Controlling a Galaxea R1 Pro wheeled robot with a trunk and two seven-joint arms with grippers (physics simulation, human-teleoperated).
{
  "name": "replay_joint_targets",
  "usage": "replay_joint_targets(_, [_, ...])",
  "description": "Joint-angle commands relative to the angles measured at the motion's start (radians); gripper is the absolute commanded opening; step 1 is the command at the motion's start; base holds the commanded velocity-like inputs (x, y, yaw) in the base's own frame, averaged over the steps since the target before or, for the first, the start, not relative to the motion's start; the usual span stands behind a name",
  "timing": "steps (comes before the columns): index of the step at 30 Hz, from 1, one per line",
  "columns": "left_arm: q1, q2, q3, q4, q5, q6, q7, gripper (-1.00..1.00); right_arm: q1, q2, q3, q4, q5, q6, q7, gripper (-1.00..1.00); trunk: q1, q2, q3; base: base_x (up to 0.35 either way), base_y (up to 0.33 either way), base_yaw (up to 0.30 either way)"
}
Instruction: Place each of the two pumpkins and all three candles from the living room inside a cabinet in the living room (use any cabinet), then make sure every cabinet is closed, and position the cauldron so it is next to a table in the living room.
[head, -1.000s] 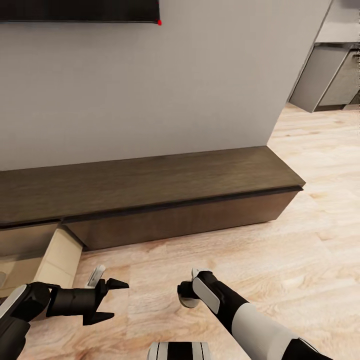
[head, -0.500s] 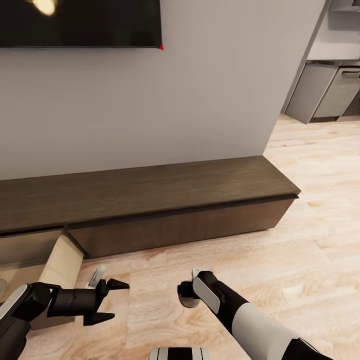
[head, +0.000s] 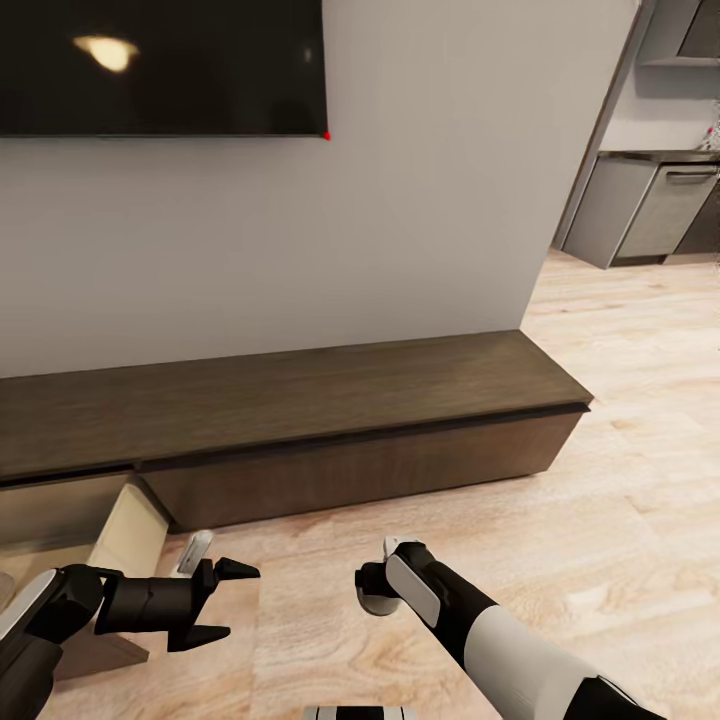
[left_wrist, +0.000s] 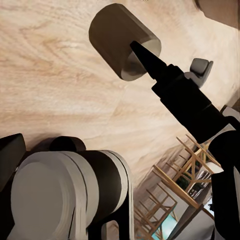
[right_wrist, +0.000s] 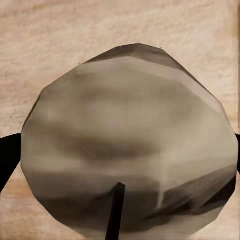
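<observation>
Your cabinet (head: 300, 400) is dark brown, its drawer (head: 130, 520) pale wood inside. The floor (head: 620, 500) is light grained wood, the wall (head: 420, 200) grey-white, the TV (head: 160, 65) black. The candle (right_wrist: 130, 145) is dull grey-brown; both grippers are black.

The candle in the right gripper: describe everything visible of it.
The candle is a short, stubby, faceted cylinder, dull grey-brown with a matte, waxy look. The right wrist view faces its flat round end, where a thin dark wick shows. The right gripper is shut on it, fingers at either side, holding it above the wood floor, touching nothing else.
</observation>
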Motion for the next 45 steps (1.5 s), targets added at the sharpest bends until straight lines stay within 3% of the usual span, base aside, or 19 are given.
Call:
replay_joint_targets(1, [-0.001,0.000,0.000,-0.001,0.010,0.000,0.010,1.00,-0.001,-0.001,0.006,-0.002,-0.012,0.001,-0.009,-1.00,-0.001,0.000,0.003,0.000,0.000,0.000])
replay_joint_targets(6, [-0.001,-0.001,-0.001,-0.001,0.010,0.000,0.011,1.00,-0.001,0.000,0.005,-0.006,-0.017,0.003,-0.009,-1.00,-0.003,0.001,0.022,0.000,0.000,0.008])
replay_joint_targets(11, [-0.001,0.000,-0.001,-0.001,0.010,0.000,0.011,1.00,-0.001,-0.002,0.004,-0.047,-0.100,0.017,-0.009,-1.00,-0.005,0.002,0.036,0.000,0.000,0.101])
replay_joint_targets(13, [-0.001,0.000,-0.001,-0.001,0.010,0.000,0.011,1.00,-0.001,-0.002,0.004,-0.050,-0.110,0.031,-0.009,-1.00,-0.006,0.003,0.041,0.000,0.000,0.078])
replay_joint_targets(45, [-0.001,-0.004,-0.007,-0.002,0.010,0.000,0.014,1.00,-0.001,-0.002,0.005,-0.049,-0.115,0.039,-0.008,-1.00,-0.020,0.010,0.113,-0.049,0.000,0.004])
